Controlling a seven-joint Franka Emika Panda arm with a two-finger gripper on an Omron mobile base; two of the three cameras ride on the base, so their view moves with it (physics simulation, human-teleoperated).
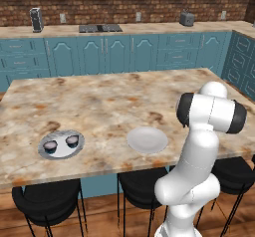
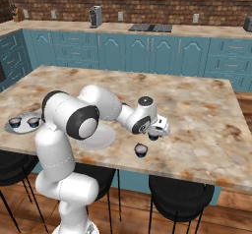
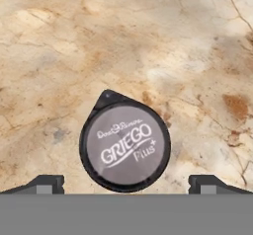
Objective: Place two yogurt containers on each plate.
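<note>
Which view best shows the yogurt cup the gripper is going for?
The hand view: the small dark round yogurt cup sits between the open gripper's fingertips, lid lettering readable. The right base view shows it tiny, partly hidden under the hand. In the left base view the arm blocks it.

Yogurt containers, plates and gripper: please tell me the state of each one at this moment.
Left plate: on the counter, holding two yogurt containers, both upright.
Second plate: on the counter, nothing on it.
Yogurt container under the gripper: upright on the counter, lid closed, not gripped.
Fourth yogurt container: upright on the counter near the front edge.
Gripper: open, fingertips either side of the container.
</note>
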